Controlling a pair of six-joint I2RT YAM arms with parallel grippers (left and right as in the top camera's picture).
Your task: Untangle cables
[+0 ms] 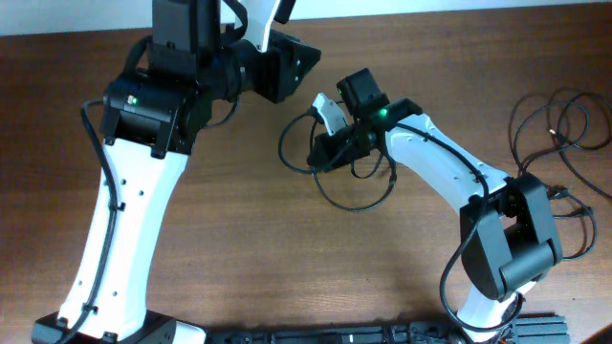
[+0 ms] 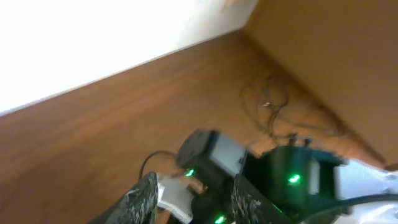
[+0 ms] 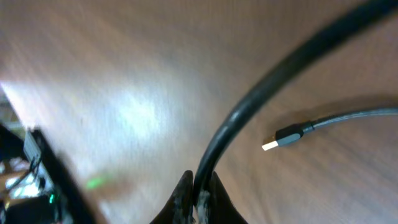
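Observation:
A black cable [image 1: 356, 203] lies in loops on the wooden table at the centre. My right gripper [image 1: 323, 151] is shut on it; in the right wrist view the two fingers [image 3: 199, 194] pinch the thick black cable [image 3: 249, 106], which arcs up to the right. A second cable end with a USB plug [image 3: 278, 142] lies on the table beyond. My left gripper [image 1: 298, 59] hangs open above and to the left of the right wrist. In the left wrist view its fingers [image 2: 196, 202] are spread and empty, above a white-grey piece [image 2: 176, 194] at the right gripper.
A second tangle of thin black cables [image 1: 557, 122] lies at the table's far right, and it also shows in the left wrist view [image 2: 273, 106]. The right arm's elbow [image 1: 512, 234] stands at the lower right. The left arm [image 1: 134, 191] crosses the left side.

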